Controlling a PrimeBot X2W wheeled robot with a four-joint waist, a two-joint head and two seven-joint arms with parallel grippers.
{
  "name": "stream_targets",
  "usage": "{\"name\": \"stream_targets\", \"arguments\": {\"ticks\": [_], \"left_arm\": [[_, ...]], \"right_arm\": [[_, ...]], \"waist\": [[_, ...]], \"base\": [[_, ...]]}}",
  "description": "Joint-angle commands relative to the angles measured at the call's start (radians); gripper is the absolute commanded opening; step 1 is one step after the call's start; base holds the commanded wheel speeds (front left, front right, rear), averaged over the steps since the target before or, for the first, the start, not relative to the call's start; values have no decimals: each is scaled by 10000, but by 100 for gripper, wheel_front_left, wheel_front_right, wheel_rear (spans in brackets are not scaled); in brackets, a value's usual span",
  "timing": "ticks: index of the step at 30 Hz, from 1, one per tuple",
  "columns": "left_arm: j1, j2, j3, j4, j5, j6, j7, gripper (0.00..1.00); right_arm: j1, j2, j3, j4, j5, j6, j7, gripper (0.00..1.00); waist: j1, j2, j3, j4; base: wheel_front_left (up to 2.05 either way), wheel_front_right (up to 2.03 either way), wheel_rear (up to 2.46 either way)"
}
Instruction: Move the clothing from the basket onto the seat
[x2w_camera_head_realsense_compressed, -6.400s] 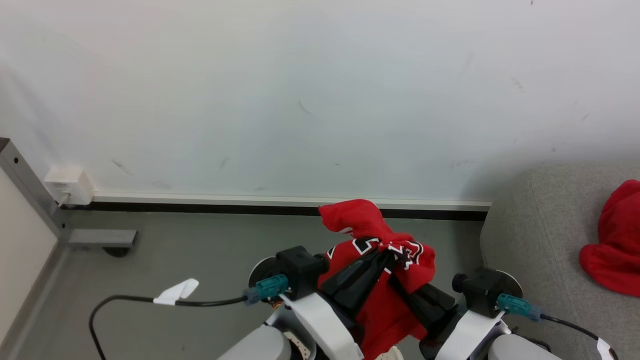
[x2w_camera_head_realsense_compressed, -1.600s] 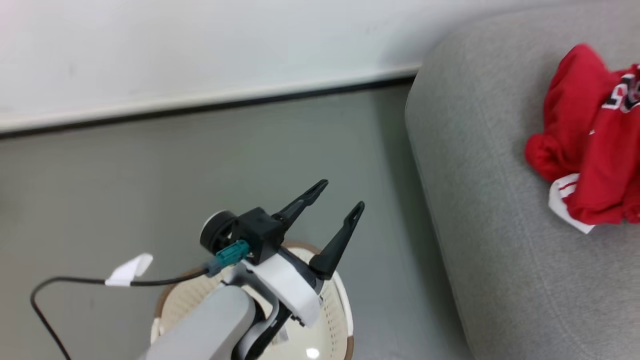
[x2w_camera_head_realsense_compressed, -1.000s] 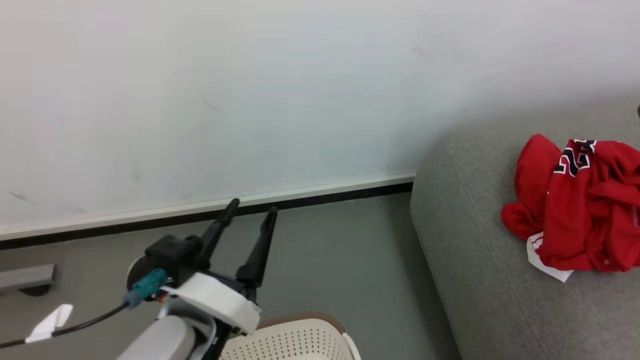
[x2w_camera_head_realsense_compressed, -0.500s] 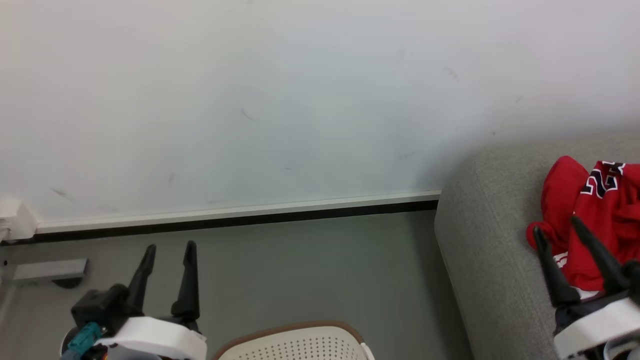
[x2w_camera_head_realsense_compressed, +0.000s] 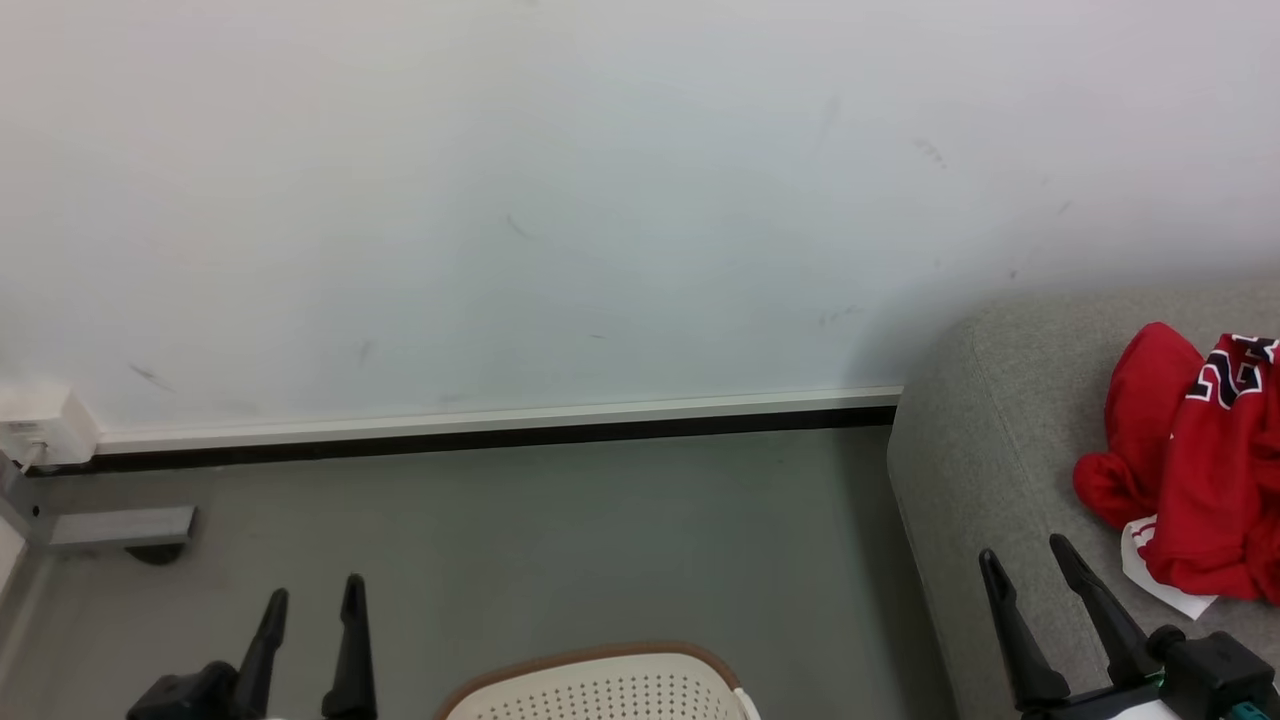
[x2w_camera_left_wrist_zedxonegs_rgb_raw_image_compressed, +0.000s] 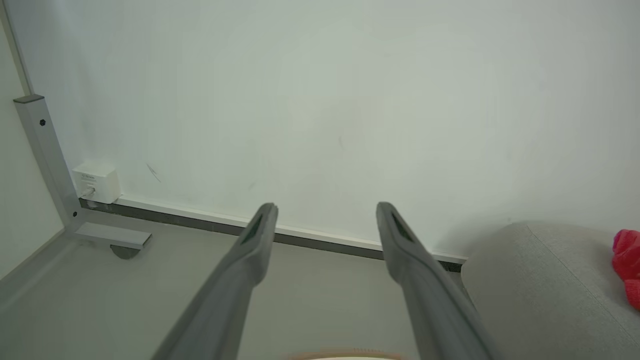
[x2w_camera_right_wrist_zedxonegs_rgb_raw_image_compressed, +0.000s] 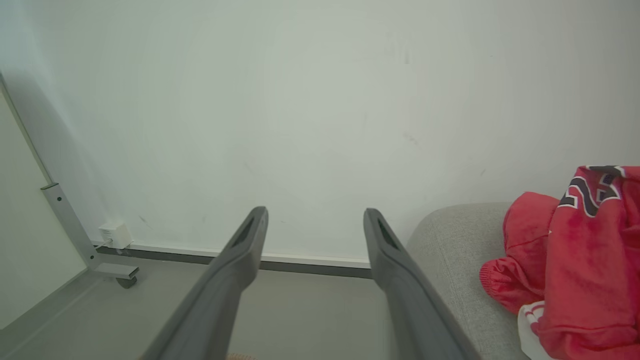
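Observation:
The red clothing (x2w_camera_head_realsense_compressed: 1195, 465) lies heaped on the grey seat (x2w_camera_head_realsense_compressed: 990, 440) at the right, a plain red piece beside a red and white jersey with lettering; it also appears as clothing (x2w_camera_right_wrist_zedxonegs_rgb_raw_image_compressed: 580, 255) on the seat (x2w_camera_right_wrist_zedxonegs_rgb_raw_image_compressed: 452, 235) and as a red edge of clothing (x2w_camera_left_wrist_zedxonegs_rgb_raw_image_compressed: 627, 260) on the seat (x2w_camera_left_wrist_zedxonegs_rgb_raw_image_compressed: 545, 280). The cream basket (x2w_camera_head_realsense_compressed: 600, 685) with its brown rim sits at the bottom centre; what it holds is hidden. My left gripper (x2w_camera_head_realsense_compressed: 312, 595) (x2w_camera_left_wrist_zedxonegs_rgb_raw_image_compressed: 324, 210) is open and empty left of the basket. My right gripper (x2w_camera_head_realsense_compressed: 1025, 558) (x2w_camera_right_wrist_zedxonegs_rgb_raw_image_compressed: 314, 215) is open and empty just left of the clothing.
A white wall (x2w_camera_head_realsense_compressed: 560, 200) with a dark baseboard (x2w_camera_head_realsense_compressed: 480, 435) runs across the back above grey floor (x2w_camera_head_realsense_compressed: 560, 540). A white socket box (x2w_camera_head_realsense_compressed: 45, 420) and a grey metal frame foot (x2w_camera_head_realsense_compressed: 120, 525) stand at the far left.
The head camera has swung and settled. Both grippers have dropped toward the bottom edge and opened. The jersey that both grippers held earlier now lies on the seat with the plain red piece.

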Motion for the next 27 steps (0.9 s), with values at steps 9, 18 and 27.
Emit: {"name": "stream_targets", "arguments": {"ticks": [9,18,27], "left_arm": [[117,-726,688,424,878,-734,-6,100],[19,-1070,1170,612,1410,-1195,-6,100],[-92,-1300,1473,784,1756,-1535,-7,100]], "right_arm": [[-242,124,3,274,-267,-23,-150,100],[-320,159,32,223,-191,-23,-159,100],[-345,146,178,241,-139,-23,-161,100]], "waist": [[0,0,-66,68],[0,0,-101,74],[0,0,-131,66]], "base": [[0,0,0],[0,0,0],[0,0,0]]}}
